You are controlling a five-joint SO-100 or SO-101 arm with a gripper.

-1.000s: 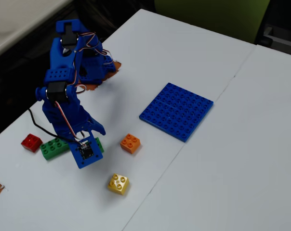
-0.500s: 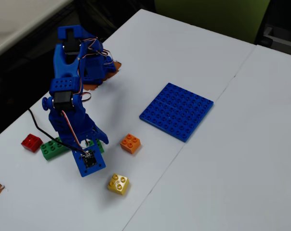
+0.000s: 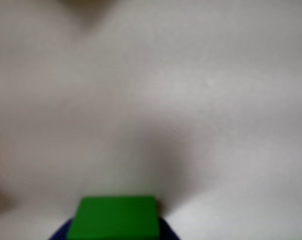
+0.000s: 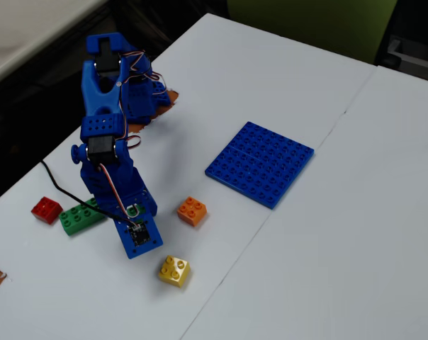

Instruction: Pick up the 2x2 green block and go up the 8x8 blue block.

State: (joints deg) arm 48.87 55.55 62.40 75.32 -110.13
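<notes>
Since the earlier frame, the claw (image 4: 132, 216) is lowered at lower left over the 2x2 green block (image 3: 114, 218); its jaws hold the block. The 8x8 blue block (image 4: 260, 163) is seen centre-right on the surface (image 4: 327, 248).

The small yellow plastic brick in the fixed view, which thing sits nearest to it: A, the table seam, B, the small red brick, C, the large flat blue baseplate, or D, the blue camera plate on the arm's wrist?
D: the small yellow plastic brick lies just below and right of the blue camera plate on the arm's wrist, while the large flat blue plastic baseplate and the small red plastic brick are farther off.
</notes>
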